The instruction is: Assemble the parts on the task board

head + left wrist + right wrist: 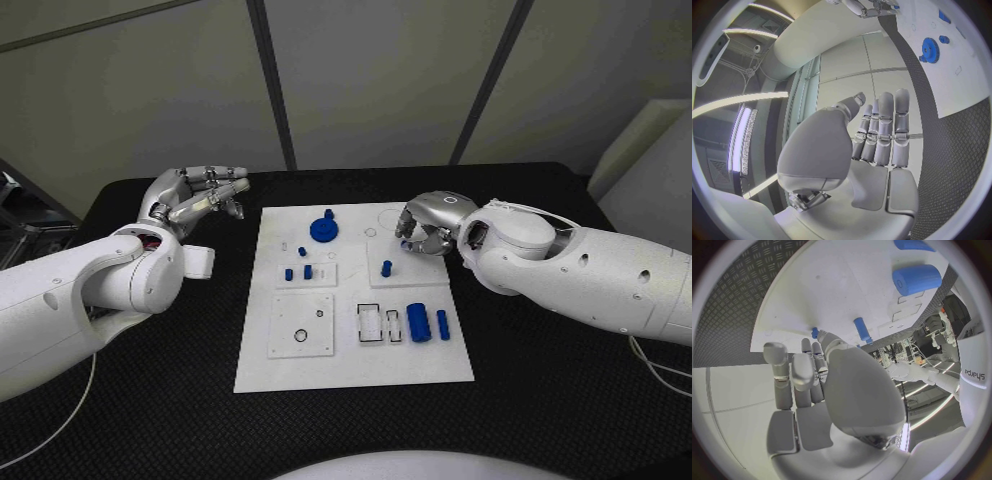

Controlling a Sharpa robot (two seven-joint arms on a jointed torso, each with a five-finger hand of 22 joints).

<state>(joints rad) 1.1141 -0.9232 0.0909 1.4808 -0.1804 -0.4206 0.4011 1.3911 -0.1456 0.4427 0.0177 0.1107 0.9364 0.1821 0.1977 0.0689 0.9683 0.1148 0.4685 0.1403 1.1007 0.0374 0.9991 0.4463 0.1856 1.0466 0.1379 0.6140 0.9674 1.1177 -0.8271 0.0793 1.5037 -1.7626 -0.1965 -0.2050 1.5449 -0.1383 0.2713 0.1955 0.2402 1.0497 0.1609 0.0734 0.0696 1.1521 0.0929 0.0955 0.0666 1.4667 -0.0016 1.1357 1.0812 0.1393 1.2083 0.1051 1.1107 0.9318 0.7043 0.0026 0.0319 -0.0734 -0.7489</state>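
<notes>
The task board (353, 365), a white plate, lies in the middle of the black table (577, 400), its long side running away from the robot, with small blue parts spread across it.

Going from left to right: the left hand (195, 198) hovers over bare table just beyond the board's far left corner, clear of the plate. Its fingers are held loosely together, slightly curled, and it holds nothing. Just inside the board's far edge lies a blue gear (325, 229), the part nearest this hand; in the left wrist view the gear (929, 49) sits well off to the side of the palm. Nearer the robot, a few short blue pegs (299, 271) stand on a small oblong plate.

Toward the middle, a single blue peg (387, 267) stands upright on the board. Closer to the robot, beside some empty rectangular slots, a thick blue cylinder (418, 322) and a thinner blue rod (443, 324) lie side by side, their long axes pointing away from the robot.

On the right, the right hand (430, 228) hangs over the board's far right area, fingers curled downward. Whether it pinches anything cannot be told. The upright peg stands just beside it, on the robot's side, so this hand looks the nearer one for reaching it; the right wrist view shows that peg (861, 329) just past the fingertips (820, 335), apart from them.
</notes>
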